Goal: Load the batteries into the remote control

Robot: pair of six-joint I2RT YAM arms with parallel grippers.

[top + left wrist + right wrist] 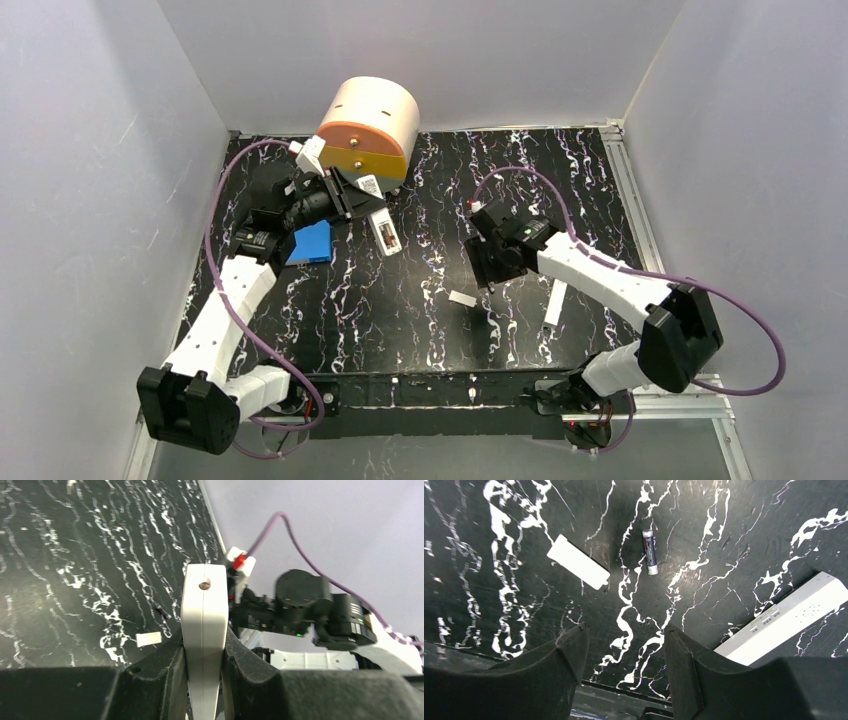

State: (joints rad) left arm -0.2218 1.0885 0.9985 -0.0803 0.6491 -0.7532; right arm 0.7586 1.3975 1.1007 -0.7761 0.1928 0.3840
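My left gripper (362, 205) is shut on the remote control (385, 235), a slim white handset lifted above the table near the back left. In the left wrist view the remote control (205, 595) stands edge-on, clamped between the two black fingers of the left gripper (204, 632). A small dark battery (650, 551) with a silver tip lies on the black marbled table. My right gripper (624, 630) hovers over the table near it, open, with nothing between its fingers. From above, the right gripper (488, 272) points down at the middle of the table.
A small loose white cover piece (578, 568) lies left of the battery, also seen from above (462, 299). A long white bar (789, 617) lies to the right. A peach cylinder (368, 125) stands at the back and a blue block (312, 243) under the left arm.
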